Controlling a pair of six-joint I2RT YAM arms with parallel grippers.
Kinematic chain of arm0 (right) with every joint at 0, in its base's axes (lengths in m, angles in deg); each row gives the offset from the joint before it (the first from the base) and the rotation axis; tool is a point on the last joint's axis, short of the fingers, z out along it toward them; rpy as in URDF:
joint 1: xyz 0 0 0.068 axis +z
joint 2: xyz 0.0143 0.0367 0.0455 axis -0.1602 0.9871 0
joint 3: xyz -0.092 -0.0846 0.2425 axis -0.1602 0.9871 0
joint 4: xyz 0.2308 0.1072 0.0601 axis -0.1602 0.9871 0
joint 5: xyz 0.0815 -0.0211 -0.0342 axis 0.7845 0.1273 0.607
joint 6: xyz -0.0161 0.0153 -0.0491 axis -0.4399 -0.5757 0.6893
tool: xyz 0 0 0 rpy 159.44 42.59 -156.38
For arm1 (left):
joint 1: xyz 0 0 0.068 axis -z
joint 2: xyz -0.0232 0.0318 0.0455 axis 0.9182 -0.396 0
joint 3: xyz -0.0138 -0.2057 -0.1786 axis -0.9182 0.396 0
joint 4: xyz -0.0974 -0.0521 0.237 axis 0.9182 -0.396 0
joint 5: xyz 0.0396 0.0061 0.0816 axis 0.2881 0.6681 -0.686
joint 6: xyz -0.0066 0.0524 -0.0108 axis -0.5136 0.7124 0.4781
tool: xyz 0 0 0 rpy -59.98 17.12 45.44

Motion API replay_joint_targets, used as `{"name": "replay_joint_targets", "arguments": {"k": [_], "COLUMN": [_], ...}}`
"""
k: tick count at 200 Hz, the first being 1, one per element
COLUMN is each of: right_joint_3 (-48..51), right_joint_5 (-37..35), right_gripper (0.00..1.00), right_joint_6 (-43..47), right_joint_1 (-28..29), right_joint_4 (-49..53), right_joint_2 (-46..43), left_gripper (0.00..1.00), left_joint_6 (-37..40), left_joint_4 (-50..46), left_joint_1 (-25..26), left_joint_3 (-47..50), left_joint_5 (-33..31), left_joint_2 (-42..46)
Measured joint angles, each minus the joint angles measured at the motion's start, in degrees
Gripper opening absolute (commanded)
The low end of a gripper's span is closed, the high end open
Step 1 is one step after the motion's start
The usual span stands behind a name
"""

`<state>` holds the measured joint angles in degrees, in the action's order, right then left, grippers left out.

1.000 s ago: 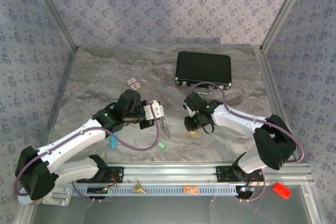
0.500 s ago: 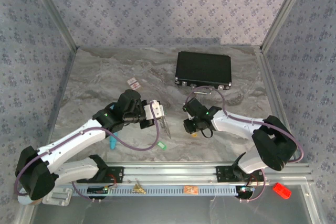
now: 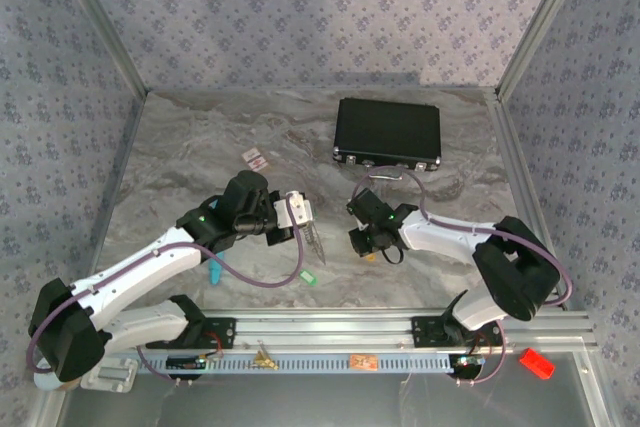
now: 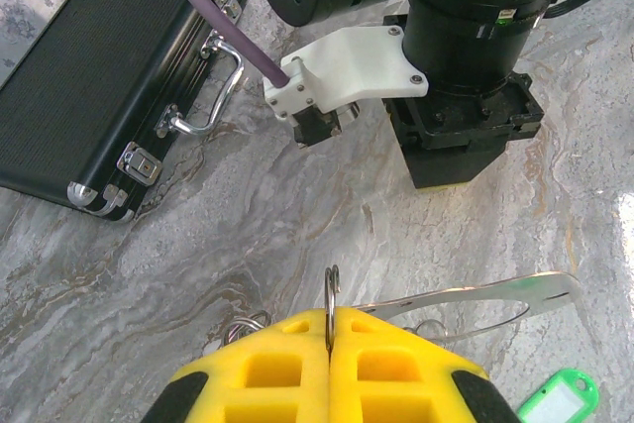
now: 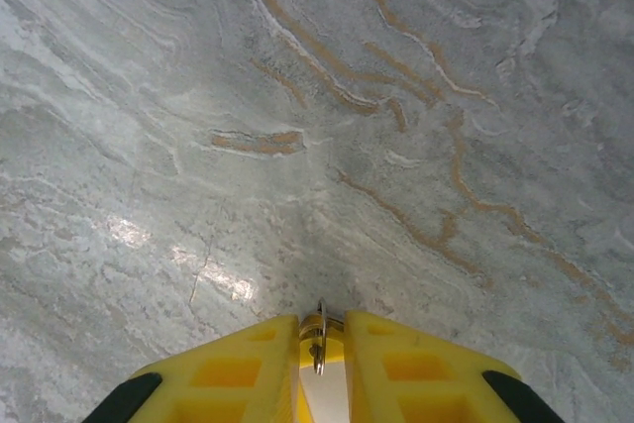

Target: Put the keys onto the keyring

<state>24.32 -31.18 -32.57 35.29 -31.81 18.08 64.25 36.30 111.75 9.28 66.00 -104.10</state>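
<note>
My left gripper [image 4: 330, 318] is shut on the thin metal keyring [image 4: 333, 282], which stands edge-on between the yellow fingers. Its silvery loop [image 4: 475, 296] reaches to the right above the marble. In the top view the keyring [image 3: 316, 241] hangs from the left gripper [image 3: 304, 213]. The green key [image 4: 561, 399] lies on the table just below it [image 3: 308, 275]. My right gripper [image 5: 323, 321] points down at the table and is closing around the yellow-gold key [image 5: 314, 328]; the key's small ring sticks up between the fingertips. From above, the right gripper [image 3: 367, 245] is a short way right of the keyring.
A black case [image 3: 388, 132] lies at the back, right of centre, its handle [image 4: 213, 86] facing the grippers. A red-and-white card [image 3: 255, 158] sits back left. A teal pen [image 3: 213, 273] lies by the left arm. The front rail [image 3: 330, 332] runs along the near edge.
The right gripper's jaws have closed in around the yellow-gold key, and that arm has shifted slightly down. The left arm and the keyring have stayed still.
</note>
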Motion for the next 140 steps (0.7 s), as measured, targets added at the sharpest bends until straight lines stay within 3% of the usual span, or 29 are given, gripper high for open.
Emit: {"name": "replay_joint_targets", "arguments": {"k": [140], "right_joint_3": [0.0], "right_joint_5": [-0.7], "right_gripper": [0.02], "right_joint_6": [-0.3], "right_joint_1": [1.0], "right_joint_4": [-0.3], "right_joint_2": [0.8], "left_gripper": [0.0], "left_joint_6": [0.0], "left_joint_4": [0.0], "left_joint_1": [0.0], "left_joint_3": [0.0], "left_joint_5": [0.0], "left_joint_2": [0.0]}}
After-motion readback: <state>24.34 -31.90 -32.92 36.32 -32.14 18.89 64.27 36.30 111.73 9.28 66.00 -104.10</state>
